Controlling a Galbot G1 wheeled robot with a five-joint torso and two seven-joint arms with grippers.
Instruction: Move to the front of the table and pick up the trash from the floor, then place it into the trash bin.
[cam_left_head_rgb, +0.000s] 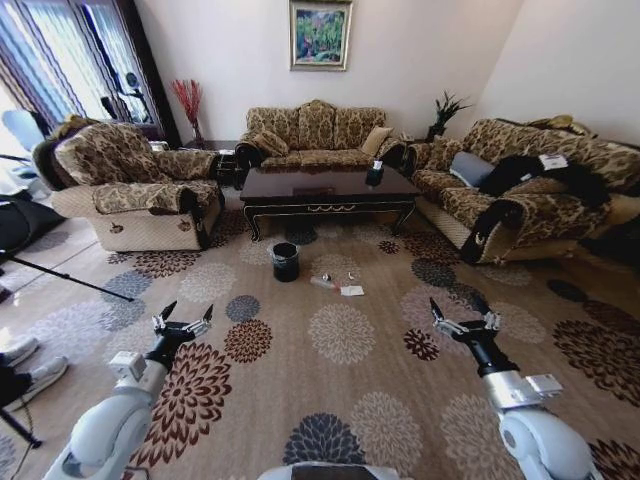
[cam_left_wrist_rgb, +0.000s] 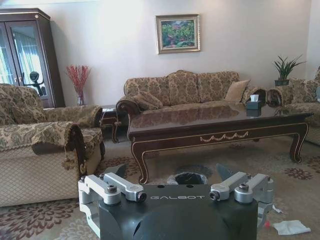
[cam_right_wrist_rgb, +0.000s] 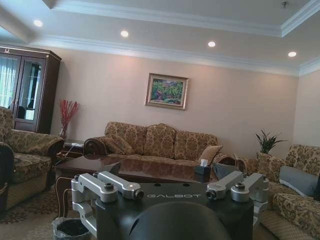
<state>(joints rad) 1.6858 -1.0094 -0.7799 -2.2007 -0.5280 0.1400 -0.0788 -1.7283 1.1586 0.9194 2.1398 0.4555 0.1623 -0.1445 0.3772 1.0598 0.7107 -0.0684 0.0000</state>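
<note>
Both end effectors, left (cam_left_head_rgb: 183, 320) and right (cam_left_head_rgb: 462, 315), hang spread wide, empty, above the floor (cam_left_head_rgb: 340, 390).

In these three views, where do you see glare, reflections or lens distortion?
Head view: wide-lens bending curves the walls, and daylight blows out the window. Left wrist view: the glossy table mirrors the sofa. Right wrist view: ceiling spotlights glow bright.

bin (cam_left_head_rgb: 285, 261) before table (cam_left_head_rgb: 325, 188); trash (cam_left_head_rgb: 335, 287) right of bin.
</note>
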